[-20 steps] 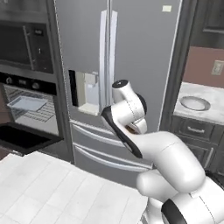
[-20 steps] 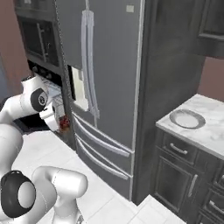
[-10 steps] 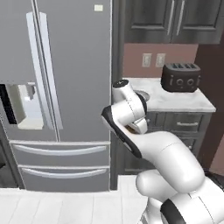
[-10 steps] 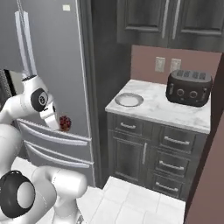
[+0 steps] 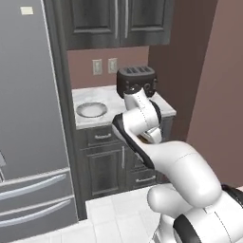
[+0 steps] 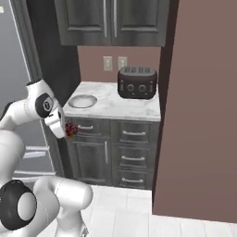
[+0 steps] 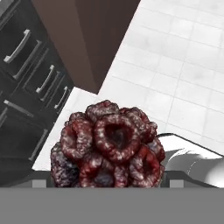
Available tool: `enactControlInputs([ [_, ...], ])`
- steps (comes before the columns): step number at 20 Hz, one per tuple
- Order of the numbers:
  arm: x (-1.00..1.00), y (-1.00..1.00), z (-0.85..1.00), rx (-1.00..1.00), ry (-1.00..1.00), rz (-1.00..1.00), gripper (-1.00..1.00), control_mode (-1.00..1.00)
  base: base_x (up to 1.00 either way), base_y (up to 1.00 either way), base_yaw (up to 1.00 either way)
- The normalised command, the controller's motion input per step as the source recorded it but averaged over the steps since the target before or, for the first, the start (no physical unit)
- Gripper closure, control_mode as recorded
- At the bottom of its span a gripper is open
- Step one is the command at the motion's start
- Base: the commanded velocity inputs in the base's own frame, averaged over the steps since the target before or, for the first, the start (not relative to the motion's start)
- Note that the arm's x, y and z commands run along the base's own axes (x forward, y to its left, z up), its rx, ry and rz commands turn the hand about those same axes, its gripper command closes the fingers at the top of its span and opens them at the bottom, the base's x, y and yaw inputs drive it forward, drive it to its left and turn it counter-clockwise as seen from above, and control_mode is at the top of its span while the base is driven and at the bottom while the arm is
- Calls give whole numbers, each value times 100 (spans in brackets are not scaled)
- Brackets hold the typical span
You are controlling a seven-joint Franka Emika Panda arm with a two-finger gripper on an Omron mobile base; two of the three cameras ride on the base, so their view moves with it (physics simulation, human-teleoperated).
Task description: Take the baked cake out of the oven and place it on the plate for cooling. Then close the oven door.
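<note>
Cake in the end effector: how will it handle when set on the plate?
The cake looks lumpy, made of ring-shaped clusters, so probably crumbly and fragile. Its uneven shape may sit tilted on the shallow plate. It seems light for its bulk.

Dark wood cabinets (image 6: 111, 21) hang above a white marble counter (image 6: 115, 105); brown wall (image 6: 203, 106) right, white tiled floor (image 6: 139, 213) below.

Both base views look forward and down from behind the arm, left and right, sharing the marble counter (image 5: 114, 102) with toaster (image 6: 137, 82) and plate (image 5: 91, 109). The hand view peers close along the claw at floor tiles (image 7: 183, 57).
</note>
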Motion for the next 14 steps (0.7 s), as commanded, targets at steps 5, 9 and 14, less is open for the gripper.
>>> enactControlInputs([
  [5,0,0,0,0,0,0,100,100,77,-12,-12],
  [9,0,0,0,0,0,0,100,100,89,0,1],
  [14,0,0,0,0,0,0,100,100,92,0,12],
])
